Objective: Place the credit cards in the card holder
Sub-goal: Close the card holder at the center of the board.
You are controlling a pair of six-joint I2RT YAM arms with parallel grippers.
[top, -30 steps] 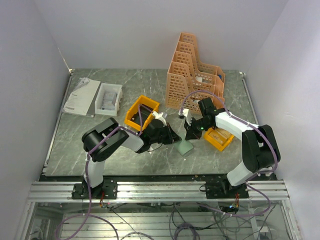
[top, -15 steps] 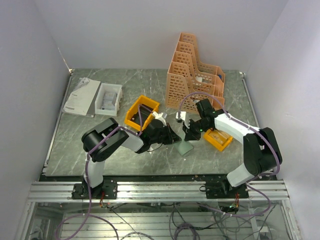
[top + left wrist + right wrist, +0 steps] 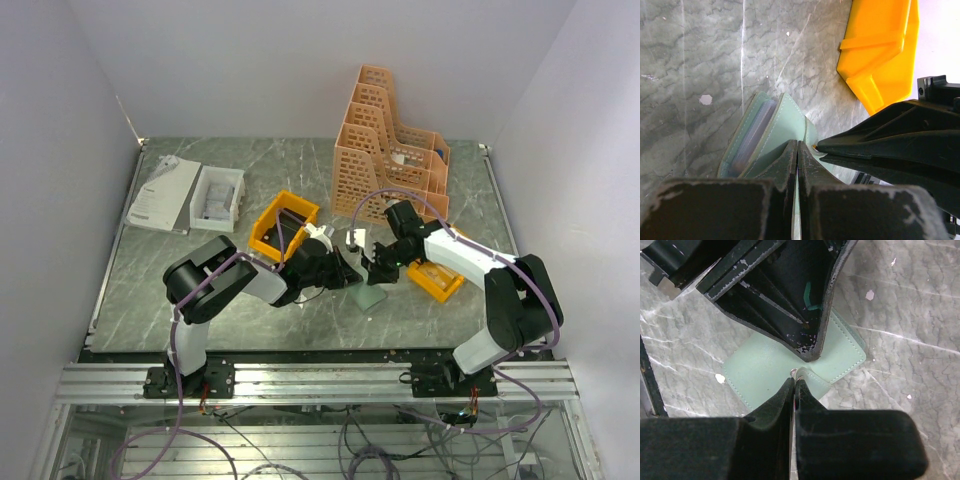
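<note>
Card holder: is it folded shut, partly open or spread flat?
Partly open: in the left wrist view the card holder's two green covers gape in a narrow V, with bluish lining showing between them.

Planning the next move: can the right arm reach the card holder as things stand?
Likely yes: the right gripper is on the card holder, shut on its snap tab, while the left gripper pinches another edge without blocking it.

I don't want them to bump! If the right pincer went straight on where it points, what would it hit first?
The green card holder: the right pincer is shut with its tip at the snap flap. Just past that sits the left pincer, though how close is hard to judge.
</note>
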